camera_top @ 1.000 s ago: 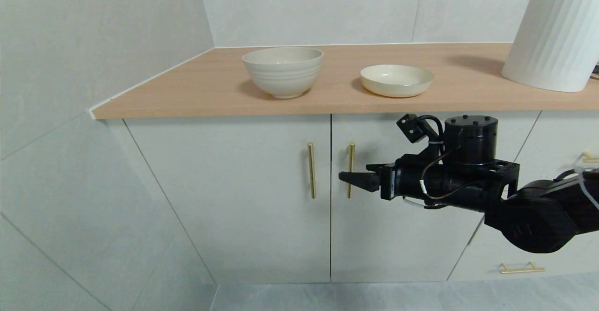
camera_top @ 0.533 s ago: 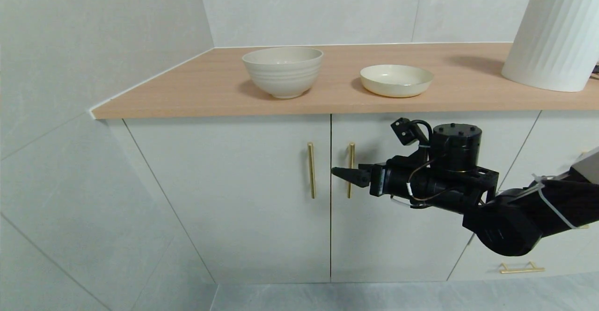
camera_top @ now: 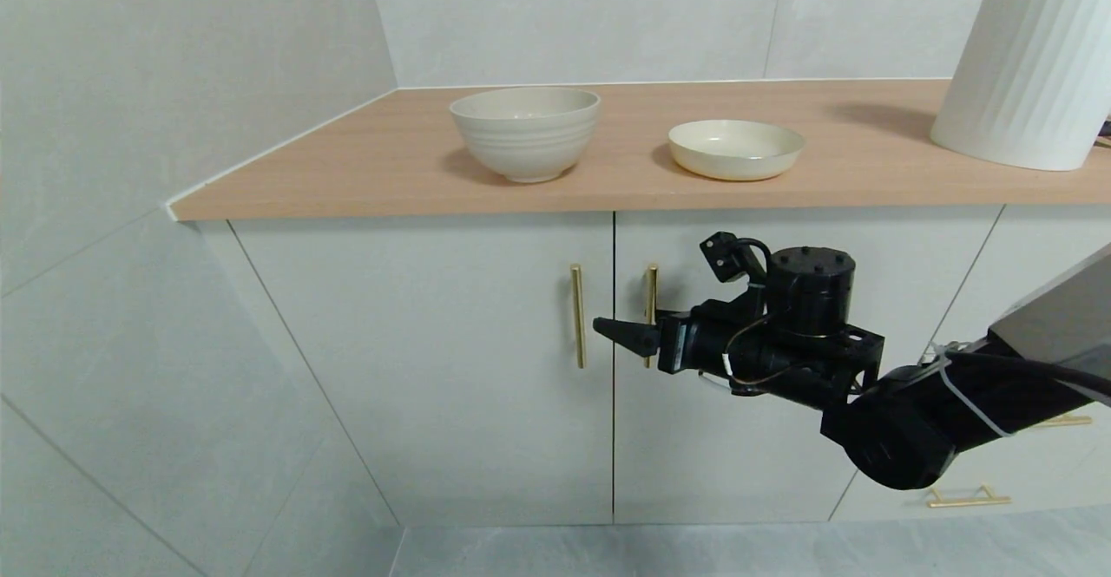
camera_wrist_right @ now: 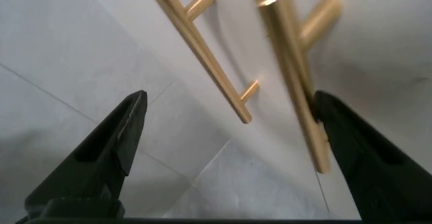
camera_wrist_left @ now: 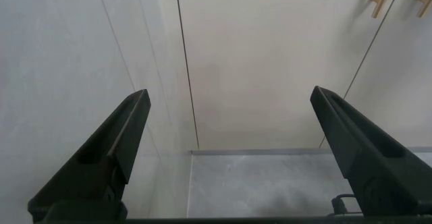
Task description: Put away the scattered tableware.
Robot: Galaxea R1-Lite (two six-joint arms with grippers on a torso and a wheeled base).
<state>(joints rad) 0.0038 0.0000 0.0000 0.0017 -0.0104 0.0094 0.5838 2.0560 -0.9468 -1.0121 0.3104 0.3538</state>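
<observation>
- The bowl (camera_top: 525, 132) and the shallow dish (camera_top: 735, 148) are resting, apart from each other, on the wooden counter (camera_top: 364, 169).
- The right gripper (camera_top: 618, 332) is being held wide open and empty below the dish, close to the door handles (camera_top: 577, 315).
- The left gripper (camera_wrist_left: 229, 136) is being held wide open and empty, facing the cabinet (camera_wrist_left: 270, 62) foot and the floor (camera_wrist_left: 256, 183).

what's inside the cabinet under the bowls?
The inside is hidden: both doors are shut. On their fronts, two gold handles flank the seam, and the open right tool sits close in front of them.
</observation>
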